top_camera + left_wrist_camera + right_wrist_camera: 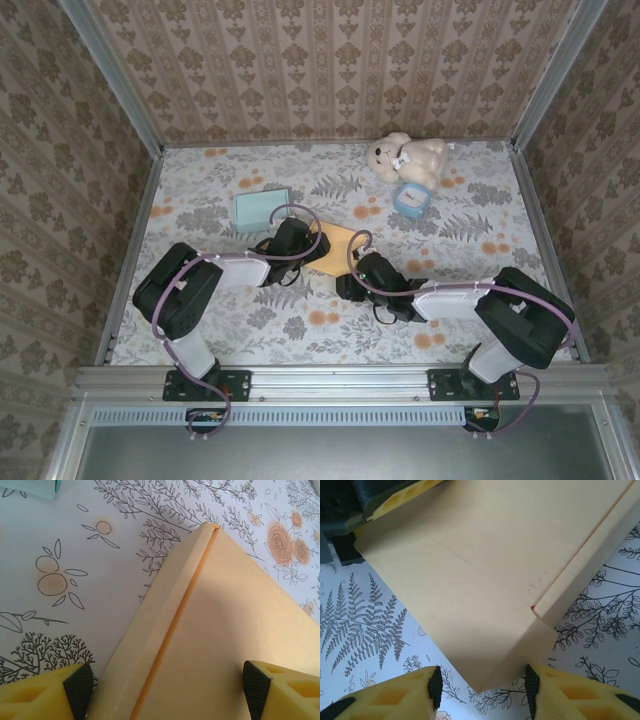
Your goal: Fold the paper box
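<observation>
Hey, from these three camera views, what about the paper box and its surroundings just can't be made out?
1. Top view: the left wrist and right wrist cover much of the paper box, hiding its folds.
2. Top view: the blue object beside the teddy bear is too small to identify.
3. Both wrist views: frame edges cut off the box's outline.

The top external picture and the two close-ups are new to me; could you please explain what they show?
These are two robot arms bolted to a table with a floral cover. The top picture looks down from above and behind them; each close-up comes from a wrist camera, its own yellow fingers at the bottom. A flat cream paper box lies between the arms. The left claw stands open over its folded edge; the right claw stands open around one corner. Neither grips it. Farther back sit a teddy bear, a small blue object and a pale teal box.
</observation>
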Action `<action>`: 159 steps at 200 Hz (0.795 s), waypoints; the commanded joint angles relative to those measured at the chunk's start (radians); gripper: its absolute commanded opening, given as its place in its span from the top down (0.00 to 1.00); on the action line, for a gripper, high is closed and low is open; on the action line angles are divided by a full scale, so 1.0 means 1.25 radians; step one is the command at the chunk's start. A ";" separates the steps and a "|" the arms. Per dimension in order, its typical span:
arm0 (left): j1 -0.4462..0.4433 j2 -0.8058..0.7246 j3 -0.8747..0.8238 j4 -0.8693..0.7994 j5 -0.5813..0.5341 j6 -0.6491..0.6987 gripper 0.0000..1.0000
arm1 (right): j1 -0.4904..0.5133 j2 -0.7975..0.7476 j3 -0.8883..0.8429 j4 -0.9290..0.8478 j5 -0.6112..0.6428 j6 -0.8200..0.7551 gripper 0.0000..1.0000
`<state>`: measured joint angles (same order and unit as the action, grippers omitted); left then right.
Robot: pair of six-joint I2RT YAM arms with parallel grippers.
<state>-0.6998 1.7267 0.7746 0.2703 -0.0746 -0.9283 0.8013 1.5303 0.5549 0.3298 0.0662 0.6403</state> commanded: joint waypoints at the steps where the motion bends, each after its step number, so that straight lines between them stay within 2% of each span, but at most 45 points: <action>1: -0.008 0.043 -0.025 -0.082 0.023 -0.010 0.21 | 0.003 0.014 0.024 0.022 -0.023 0.006 0.51; 40: -0.008 0.040 -0.025 -0.086 0.021 -0.009 0.21 | 0.003 0.022 0.035 0.010 -0.026 -0.022 0.60; 120: -0.008 0.047 -0.019 -0.092 0.022 -0.007 0.21 | 0.006 0.012 0.062 0.014 -0.103 -0.062 0.58; 159: -0.007 0.043 -0.018 -0.096 0.022 -0.006 0.21 | 0.006 0.008 0.093 -0.040 -0.079 -0.078 0.57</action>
<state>-0.6998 1.7271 0.7746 0.2699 -0.0746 -0.9283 0.8013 1.5497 0.6064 0.2798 -0.0025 0.5762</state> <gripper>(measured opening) 0.792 0.426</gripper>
